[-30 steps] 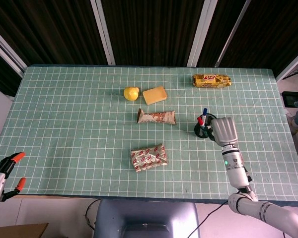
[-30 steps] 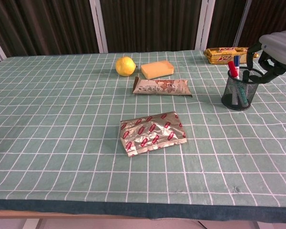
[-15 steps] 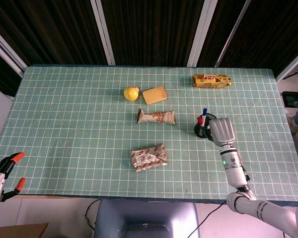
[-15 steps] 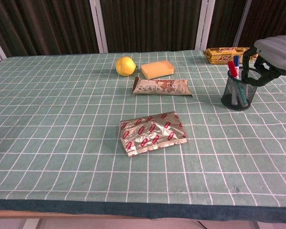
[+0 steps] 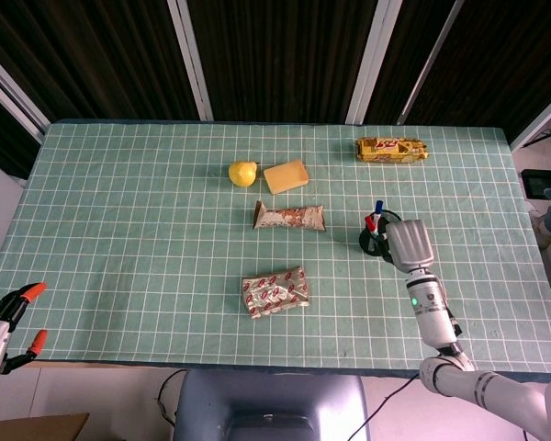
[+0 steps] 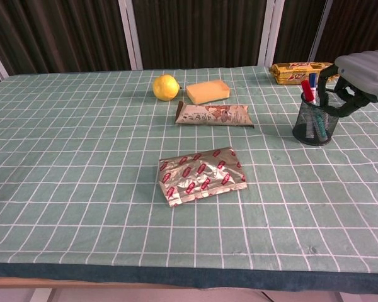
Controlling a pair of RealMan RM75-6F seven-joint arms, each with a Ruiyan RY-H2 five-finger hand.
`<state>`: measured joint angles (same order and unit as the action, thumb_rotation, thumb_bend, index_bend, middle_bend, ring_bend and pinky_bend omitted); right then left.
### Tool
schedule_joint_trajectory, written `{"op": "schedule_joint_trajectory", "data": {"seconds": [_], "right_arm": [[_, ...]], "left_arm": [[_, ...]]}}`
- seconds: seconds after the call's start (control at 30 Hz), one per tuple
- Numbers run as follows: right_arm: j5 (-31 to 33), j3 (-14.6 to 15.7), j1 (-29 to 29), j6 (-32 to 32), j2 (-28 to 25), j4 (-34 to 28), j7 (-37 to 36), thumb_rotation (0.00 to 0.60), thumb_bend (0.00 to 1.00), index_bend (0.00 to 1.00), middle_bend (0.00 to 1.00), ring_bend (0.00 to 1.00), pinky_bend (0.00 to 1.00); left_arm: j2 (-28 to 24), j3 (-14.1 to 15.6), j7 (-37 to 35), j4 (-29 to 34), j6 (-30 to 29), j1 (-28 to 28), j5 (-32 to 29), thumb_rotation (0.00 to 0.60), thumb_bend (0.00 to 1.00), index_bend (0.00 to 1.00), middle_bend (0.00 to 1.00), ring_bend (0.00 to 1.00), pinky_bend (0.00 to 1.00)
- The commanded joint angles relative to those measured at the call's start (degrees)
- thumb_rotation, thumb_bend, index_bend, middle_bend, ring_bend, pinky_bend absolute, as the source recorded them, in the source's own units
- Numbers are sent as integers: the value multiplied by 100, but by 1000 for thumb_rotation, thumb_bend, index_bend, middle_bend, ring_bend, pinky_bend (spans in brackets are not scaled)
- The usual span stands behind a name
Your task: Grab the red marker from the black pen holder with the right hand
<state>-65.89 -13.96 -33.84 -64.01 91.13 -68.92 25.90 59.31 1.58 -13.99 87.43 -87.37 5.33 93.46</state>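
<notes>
Just over the pen holder (image 6: 316, 121), right hand (image 6: 360, 72) hovers, fingers (image 6: 337, 93) apart.

On the worktop (image 6: 63, 189), the lemon (image 6: 166, 87) sits left of the sponge (image 6: 208, 91); the snack bar (image 6: 213, 114) lies nearer, the foil packet (image 6: 200, 176) nearest. The pen holder (image 6: 315, 123) stands right, markers inside.

Right hand (image 5: 407, 243) just beside black pen holder (image 5: 371, 242), red marker (image 5: 370, 222) upright inside.
</notes>
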Motion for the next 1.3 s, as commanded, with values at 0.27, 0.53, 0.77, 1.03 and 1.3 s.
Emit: {"op": "schedule_joint_trajectory", "data": {"seconds": [0.27,0.53,0.77,1.03,1.3], "right_arm": [[-45,52,-13,46,-8,59,-156,600,667,649,997,1000,1000],[-235,86,23,-139,-27,30,-339,600,832,736,1000,1000,1000],[-1092,208,245,-1183,-176,-514,-569,600,897,802,1000,1000,1000],[-2283,728,655,-2130,-708,-1956,-466,600,907,824,1000,1000,1000],[-1781,1200,850,-1301,-1201,-2714,769,600,914,831,1000,1000,1000]], "left_arm": [[-1,4,11,5,11,4,3,600,430,142,136,174,305],[-1,7,9,4,12,5,6,600,429,142,137,174,305],[-3,6,16,11,25,9,-1,600,429,142,136,174,306],[-5,17,37,20,30,13,18,600,429,142,136,174,305],[-17,27,-26,2,-2,1,43,600,429,142,136,175,305]]}}
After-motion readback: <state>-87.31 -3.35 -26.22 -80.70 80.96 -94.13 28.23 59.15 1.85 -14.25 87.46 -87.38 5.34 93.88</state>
